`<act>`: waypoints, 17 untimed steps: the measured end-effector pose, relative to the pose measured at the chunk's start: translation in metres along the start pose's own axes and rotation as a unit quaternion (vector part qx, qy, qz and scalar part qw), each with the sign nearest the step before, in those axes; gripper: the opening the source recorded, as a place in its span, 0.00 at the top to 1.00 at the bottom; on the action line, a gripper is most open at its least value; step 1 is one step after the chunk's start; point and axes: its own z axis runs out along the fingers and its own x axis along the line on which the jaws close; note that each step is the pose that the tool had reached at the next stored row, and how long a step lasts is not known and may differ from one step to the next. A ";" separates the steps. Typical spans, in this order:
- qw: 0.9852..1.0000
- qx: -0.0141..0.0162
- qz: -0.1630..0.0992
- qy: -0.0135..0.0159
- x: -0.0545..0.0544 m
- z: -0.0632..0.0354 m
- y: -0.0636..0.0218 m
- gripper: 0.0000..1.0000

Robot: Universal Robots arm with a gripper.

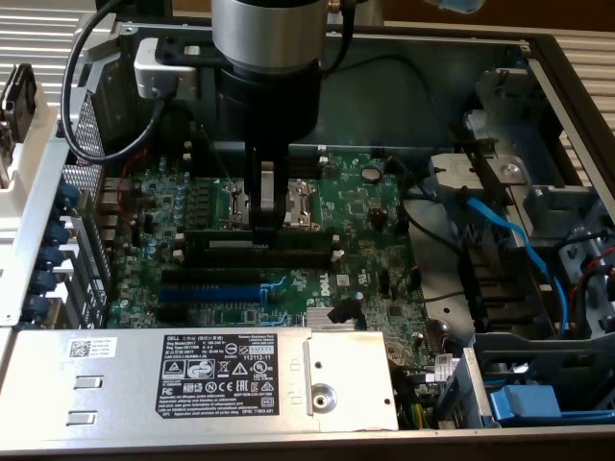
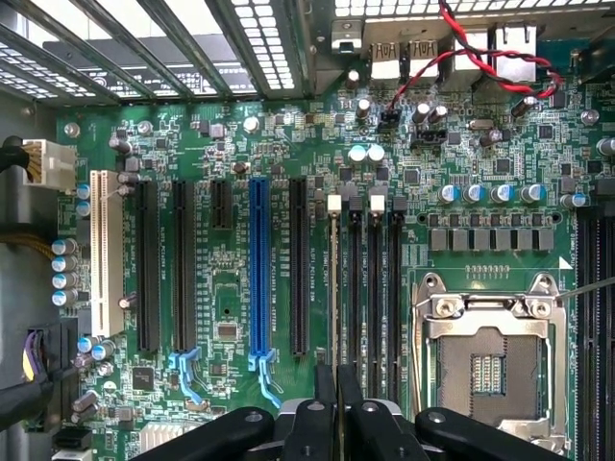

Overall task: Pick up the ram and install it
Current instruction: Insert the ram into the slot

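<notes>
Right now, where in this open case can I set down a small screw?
The flat top of the grey box beside its black label is bare. The metal floor between motherboard and blue cable is partly free. Around the gripper holding the ram it is crowded.

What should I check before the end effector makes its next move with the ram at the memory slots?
1. End effector at the memory slots: ok, it is down over them.
2. Grip on the ram: ok, the end effector looks shut on its thin edge.
3. Ram parallel to the slots: ok in the wrist view.
4. Ram fully seated in its slot: cannot tell.
5. White latches open: cannot tell.
6. Red and black wires away from the slots: ok, they lie apart near the board's edge.
</notes>
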 end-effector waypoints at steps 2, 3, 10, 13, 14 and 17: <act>1.000 0.001 0.000 0.000 0.000 0.0013 0.0007 0.87; 1.000 0.001 0.000 0.000 0.000 0.0013 0.0007 0.87; 1.000 0.003 0.000 0.000 0.000 0.0016 0.0011 0.87; 1.000 0.003 0.001 -0.001 0.000 0.0016 0.0011 0.87; 1.000 0.004 0.001 -0.001 0.000 0.0016 0.0011 0.87; 1.000 0.004 0.001 -0.001 0.000 0.0025 0.0017 0.87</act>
